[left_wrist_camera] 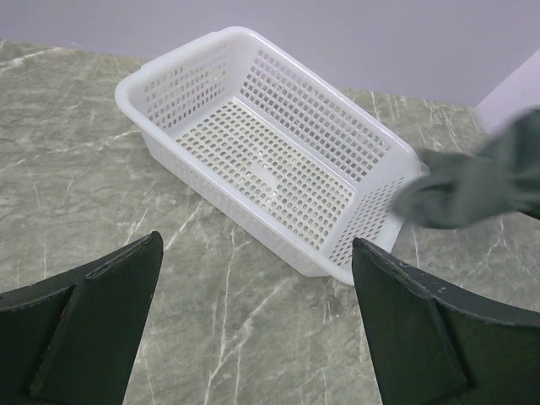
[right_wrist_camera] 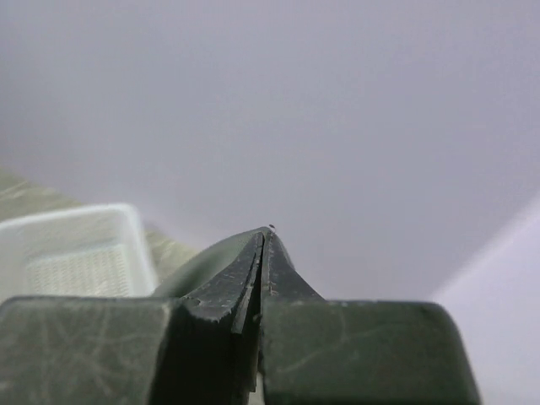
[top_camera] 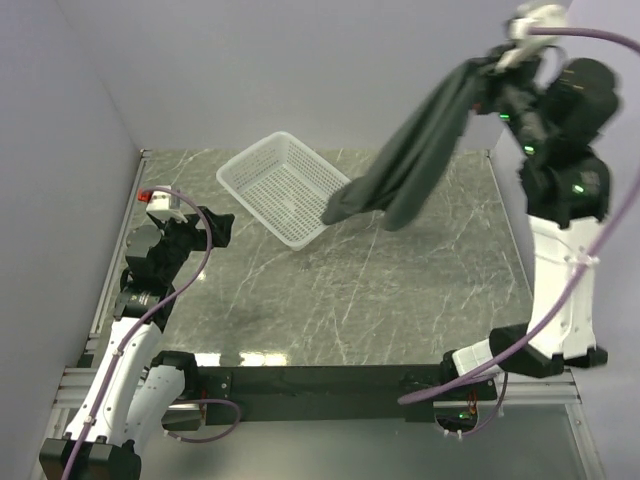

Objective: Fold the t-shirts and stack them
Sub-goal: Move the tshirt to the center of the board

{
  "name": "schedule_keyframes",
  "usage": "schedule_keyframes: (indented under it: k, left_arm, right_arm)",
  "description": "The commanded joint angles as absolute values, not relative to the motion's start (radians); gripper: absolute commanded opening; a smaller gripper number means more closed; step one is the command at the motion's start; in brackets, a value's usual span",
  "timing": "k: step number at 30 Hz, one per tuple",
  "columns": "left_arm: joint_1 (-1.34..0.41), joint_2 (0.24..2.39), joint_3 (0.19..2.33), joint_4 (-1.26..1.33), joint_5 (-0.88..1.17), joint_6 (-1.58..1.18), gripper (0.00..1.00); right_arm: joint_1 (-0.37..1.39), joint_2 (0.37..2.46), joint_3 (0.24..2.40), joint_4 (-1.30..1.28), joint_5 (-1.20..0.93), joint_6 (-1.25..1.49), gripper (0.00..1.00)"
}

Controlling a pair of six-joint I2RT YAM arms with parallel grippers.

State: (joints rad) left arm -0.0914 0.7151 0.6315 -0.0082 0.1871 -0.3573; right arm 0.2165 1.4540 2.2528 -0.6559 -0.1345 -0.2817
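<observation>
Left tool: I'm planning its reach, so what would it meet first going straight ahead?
Likely the basket, at its near long wall, after a stretch of bare table; depth is unclear.

One t-shirt point(top_camera: 420, 150), dark charcoal-grey, plain and unprinted, is unfolded and gathered into a long, creased bundle. Its upper end is pinched in the right gripper point(top_camera: 492, 62) high at the far right, and the fabric hangs slanting down toward the left. Its lower end sits beside a corner of the white basket point(top_camera: 262, 165); contact there cannot be confirmed.
</observation>
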Motion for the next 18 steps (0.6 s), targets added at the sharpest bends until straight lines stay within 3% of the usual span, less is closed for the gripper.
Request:
schedule_keyframes:
  k: [1,11,18]
  left_arm:
    - [-0.095,0.699,0.663,0.015,0.207,-0.353,0.99]
    - [-0.095,0.690,0.661,0.014,0.213,-0.354,0.99]
    - [-0.097,0.681,0.658,0.017,0.222,-0.354,0.99]
  right_arm:
    - [0.086,1.388,2.267,-0.620,-0.213,-0.201,0.00]
    - [0.015,1.305,1.998,-0.607,-0.336,-0.163,0.00]
    - [0.009,1.278,1.962,-0.614,-0.411,-0.169,0.00]
